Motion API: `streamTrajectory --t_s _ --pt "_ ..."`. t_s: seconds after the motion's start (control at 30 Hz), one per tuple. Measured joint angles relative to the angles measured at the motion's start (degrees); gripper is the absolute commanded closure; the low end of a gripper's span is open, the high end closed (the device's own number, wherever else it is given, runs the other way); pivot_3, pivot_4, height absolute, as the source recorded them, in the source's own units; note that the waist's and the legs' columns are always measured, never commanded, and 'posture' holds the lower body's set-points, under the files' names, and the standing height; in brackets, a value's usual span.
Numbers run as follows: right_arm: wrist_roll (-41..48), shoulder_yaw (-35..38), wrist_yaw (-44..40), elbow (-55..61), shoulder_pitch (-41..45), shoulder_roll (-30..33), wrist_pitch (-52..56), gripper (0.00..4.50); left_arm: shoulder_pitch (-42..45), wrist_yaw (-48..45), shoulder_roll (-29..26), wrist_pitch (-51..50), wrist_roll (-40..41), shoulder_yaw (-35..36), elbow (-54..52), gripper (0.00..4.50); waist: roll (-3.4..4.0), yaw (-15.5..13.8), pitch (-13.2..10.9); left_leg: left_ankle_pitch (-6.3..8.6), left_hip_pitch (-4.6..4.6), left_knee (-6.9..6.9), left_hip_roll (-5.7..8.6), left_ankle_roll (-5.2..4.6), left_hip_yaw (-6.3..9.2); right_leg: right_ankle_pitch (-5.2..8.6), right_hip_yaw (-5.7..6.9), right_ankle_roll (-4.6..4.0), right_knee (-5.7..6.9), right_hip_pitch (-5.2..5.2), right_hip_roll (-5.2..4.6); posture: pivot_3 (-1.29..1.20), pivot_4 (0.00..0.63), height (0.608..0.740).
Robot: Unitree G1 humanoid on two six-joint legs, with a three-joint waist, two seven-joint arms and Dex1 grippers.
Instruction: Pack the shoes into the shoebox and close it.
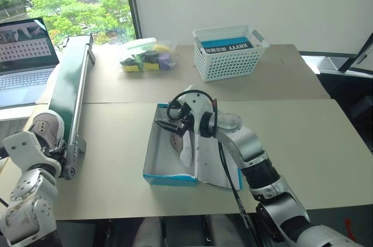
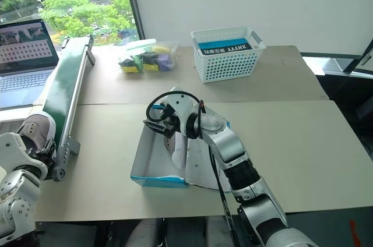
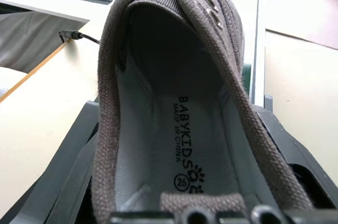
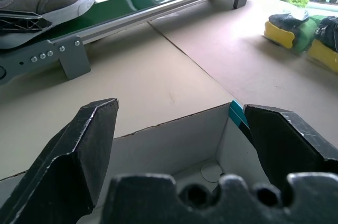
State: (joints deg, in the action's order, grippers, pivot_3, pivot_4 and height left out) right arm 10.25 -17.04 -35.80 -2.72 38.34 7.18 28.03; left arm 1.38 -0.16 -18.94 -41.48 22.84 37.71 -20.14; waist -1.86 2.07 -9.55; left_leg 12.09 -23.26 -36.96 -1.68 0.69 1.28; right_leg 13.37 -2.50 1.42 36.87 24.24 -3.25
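The shoebox [image 1: 152,162] lies open mid-table, lid folded out at its 3 o'clock side, so shoes can drop straight in; one grey sneaker [image 1: 182,148] already rests inside, sole showing. The second sneaker [image 1: 48,129] sits at about 9 o'clock from the box, at the near end of the green conveyor [image 1: 70,92], where the left gripper [image 3: 195,203] has its jaws clenched on the heel, likely to carry it over. The right gripper [image 4: 179,145] hovers above the box, jaws spread and empty, probably having let go of the packed shoe.
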Motion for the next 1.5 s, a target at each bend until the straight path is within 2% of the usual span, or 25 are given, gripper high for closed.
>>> streamTrajectory --t_s 0.2,0.27,0.37,0.43,0.53,0.77,1.1,1.5 --pt "2.5 5.8 4.0 -2.6 3.0 -3.7 5.1 0.0 3.0 -2.1 1.7 6.6 -0.1 -8.6 -8.0 2.02 -0.05 0.0 0.0 0.02 -0.05 0.0 0.0 0.04 0.0 -0.01 -0.01 0.0 -0.04 0.01 -0.05 0.0 0.15 0.739" --pt "7.0 11.7 6.9 -5.4 6.1 -6.5 11.6 0.0 4.2 -3.1 3.3 6.9 0.5 -13.2 -10.2 2.02 -0.05 0.0 0.0 0.02 -0.03 0.0 0.01 0.04 0.0 -0.01 -0.02 -0.01 -0.01 0.0 -0.05 0.0 0.15 0.739" --pt "18.9 25.7 11.7 -11.4 11.8 -10.7 27.4 0.0 5.4 -5.2 9.1 5.8 5.8 -20.9 -12.6 2.02 -0.05 -0.2 0.0 0.02 -0.14 -0.01 0.0 0.03 0.04 -0.02 0.04 -0.01 -0.08 -0.01 -0.07 0.0 0.15 0.739" --pt "25.0 31.1 13.6 -13.0 14.0 -11.7 34.3 0.0 5.9 -6.2 11.5 4.7 8.8 -25.1 -13.5 2.02 -0.05 -0.1 0.0 0.03 -0.23 0.02 -0.01 0.02 0.03 -0.01 0.05 -0.01 -0.06 0.07 -0.04 0.0 0.15 0.739" --pt "30.3 37.1 16.2 -13.7 14.8 -11.6 41.5 0.0 6.9 -6.0 12.1 3.8 10.5 -26.8 -14.4 2.02 -0.01 0.5 0.0 0.04 -0.25 0.02 -0.02 0.0 -0.01 -0.01 -0.01 -0.01 -0.07 0.12 0.0 0.0 0.15 0.739" --pt "34.4 41.4 21.3 -11.3 14.8 -12.3 46.7 0.0 8.1 -5.9 12.0 3.2 11.1 -27.8 -14.2 2.02 -0.01 0.4 0.0 0.02 -0.19 -0.05 0.0 -0.01 -0.01 0.0 -0.01 0.01 -0.07 0.03 0.06 0.0 0.15 0.739" --pt "45.3 45.6 28.4 -5.4 14.5 -12.4 49.9 0.0 10.0 -8.9 10.1 1.4 13.3 -30.5 -10.7 2.02 0.0 0.5 0.0 0.02 -0.2 -0.04 -0.01 -0.01 0.0 0.02 -0.01 0.04 -0.09 0.04 0.09 0.0 0.15 0.739" --pt "47.9 41.6 31.5 -2.4 10.4 -12.2 50.2 0.0 12.0 -9.3 10.0 1.4 13.1 -32.2 -8.6 2.02 0.01 0.4 0.0 0.02 -0.24 -0.04 -0.01 -0.01 0.01 0.02 -0.01 0.05 -0.13 0.04 0.09 0.0 0.15 0.739"
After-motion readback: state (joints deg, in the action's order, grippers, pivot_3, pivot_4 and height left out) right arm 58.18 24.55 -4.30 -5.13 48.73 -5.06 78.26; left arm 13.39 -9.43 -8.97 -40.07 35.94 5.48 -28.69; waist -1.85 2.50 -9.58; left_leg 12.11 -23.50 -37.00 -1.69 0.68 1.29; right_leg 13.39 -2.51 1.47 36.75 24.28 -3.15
